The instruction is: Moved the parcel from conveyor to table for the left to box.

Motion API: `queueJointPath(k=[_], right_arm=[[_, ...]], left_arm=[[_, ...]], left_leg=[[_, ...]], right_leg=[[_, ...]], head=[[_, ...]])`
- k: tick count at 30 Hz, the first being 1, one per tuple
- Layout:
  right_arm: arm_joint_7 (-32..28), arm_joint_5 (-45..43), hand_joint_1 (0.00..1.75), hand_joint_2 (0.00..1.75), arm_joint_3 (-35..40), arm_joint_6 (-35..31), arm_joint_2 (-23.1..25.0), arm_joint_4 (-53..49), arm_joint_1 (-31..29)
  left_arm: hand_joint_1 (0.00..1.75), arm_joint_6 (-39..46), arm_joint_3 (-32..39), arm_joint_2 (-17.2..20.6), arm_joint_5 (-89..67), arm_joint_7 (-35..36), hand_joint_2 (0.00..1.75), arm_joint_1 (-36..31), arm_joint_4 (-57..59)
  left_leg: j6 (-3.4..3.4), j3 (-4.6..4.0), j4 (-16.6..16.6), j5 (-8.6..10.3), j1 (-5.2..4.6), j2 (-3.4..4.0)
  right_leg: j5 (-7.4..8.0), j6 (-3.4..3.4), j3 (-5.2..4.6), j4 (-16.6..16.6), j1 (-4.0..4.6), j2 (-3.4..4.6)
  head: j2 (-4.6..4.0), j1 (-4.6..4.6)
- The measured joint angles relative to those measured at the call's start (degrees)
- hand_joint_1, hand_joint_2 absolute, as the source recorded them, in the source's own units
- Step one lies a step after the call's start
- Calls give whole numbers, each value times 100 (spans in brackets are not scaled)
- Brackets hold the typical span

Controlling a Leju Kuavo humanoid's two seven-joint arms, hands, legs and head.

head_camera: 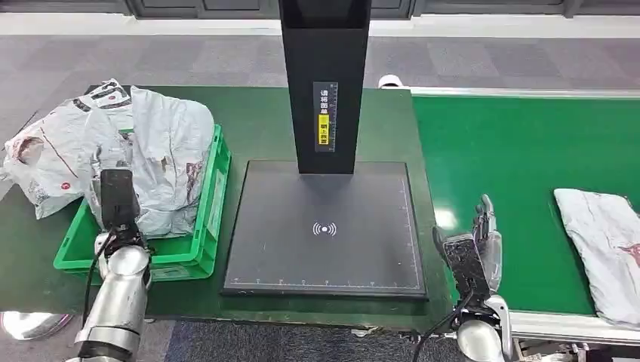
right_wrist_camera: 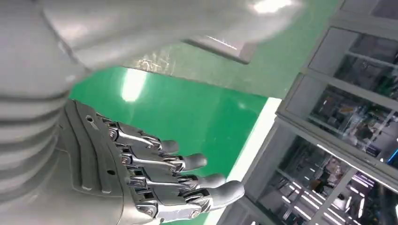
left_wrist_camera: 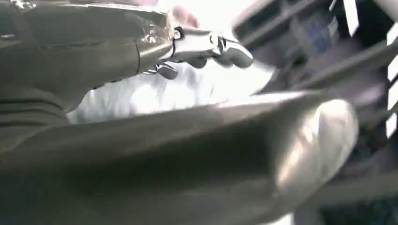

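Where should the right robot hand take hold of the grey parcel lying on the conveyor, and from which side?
Probably by the near-left edge of the parcel, coming from the left across the green conveyor. It lies flat and soft, so fingers likely must slide under that edge. The right robot hand, open, is beside it on that side; the far end runs out of frame.

The right robot hand (right_wrist_camera: 155, 180) fills the lower left of the frame — grey ribbed cover at the left edge, metal fingers (right_wrist_camera: 187, 161) stretched out side by side, holding nothing. Behind them, across the middle of the frame, lies the green conveyor belt (right_wrist_camera: 197, 110) with a pale edge strip (right_wrist_camera: 256, 140). Glass-panelled partitions (right_wrist_camera: 347, 117) occupy the right side — a blurred grey thumb (right_wrist_camera: 155, 28) spans the top
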Motion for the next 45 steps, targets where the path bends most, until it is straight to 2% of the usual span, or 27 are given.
queueJointPath(k=[4, 19, 20, 26, 27, 38, 42, 45], right_arm=[[2, -13, 0, 0, -74, -53, 0, 0, -4], [0, -18, 0, 0, -96, -59, 0, 0, -4], [0, -18, 0, 175, -96, -59, 0, 0, -4], [-13, -37, 0, 175, -133, -107, 0, 7, -18], [-13, -37, 0, 175, -157, -118, 0, 9, -24], [-46, 35, 0, 175, -251, -271, 0, 59, -44], [-17, 536, 0, 175, -302, -845, -11, 223, -157], [35, 932, 0, 175, -393, -1275, -72, 499, -372]], left_arm=[[0, 53, -101, -50, 165, -202, 0, 115, -300], [0, 66, -195, -123, 169, -204, 0, 207, -573], [0, 66, -195, -125, 169, -204, 0, 208, -575], [0, -252, -317, -144, 545, -403, 0, 221, -588], [0, -286, -367, -160, 576, -436, 175, 228, -599], [0, -422, -560, -203, 740, -514, 175, 238, -619], [0, -1006, -827, -313, 1151, -945, 175, 295, -621], [0, -1468, -1282, -479, 1390, -1128, 175, 317, -536]], left_leg=[[0, -5, 0, 0, 0, -2], [-1, -5, 0, 0, 0, 2], [-1, -5, 0, 0, 0, 2], [-1, -7, 0, -1, 0, 2], [-1, -8, 0, -1, 0, 2], [-3, -7, 0, -2, 0, 2], [-2, -8, 1, -2, -1, 3], [1, -10, 2, -1, -1, 2]], right_leg=[[0, 0, -1, 0, -1, -4], [1, -1, -7, 0, 3, 8], [1, -1, -7, 0, 3, 8], [1, 0, -7, 0, 3, 7], [1, 0, -8, 0, 2, 7], [2, -1, -9, 0, 3, 9], [2, 0, -10, -1, 0, 8], [6, 7, -9, -2, -9, 4]], head=[[0, 0], [0, 0], [0, 0], [0, 0], [0, 0], [0, 0], [0, 0], [0, 0]])
